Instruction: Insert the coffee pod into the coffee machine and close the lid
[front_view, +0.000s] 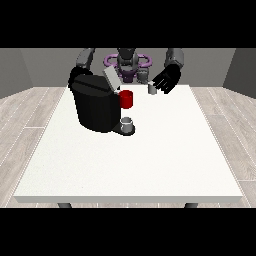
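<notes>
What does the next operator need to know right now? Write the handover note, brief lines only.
Hand at the view's right: open, fingers spread, beside the coffee pod but not holding it.
Hand at the view's left: partly hidden behind the coffee machine; its arm and part of the hand show.
Coffee pod: small and grey, standing on the white table near the far edge, to the right of the machine in view.
Coffee machine: black, at the table's left-centre; lid raised, red part at its front, grey cup on its base.
Done: lid is open.
Left: grasp the pod, insert it, close the lid.
</notes>
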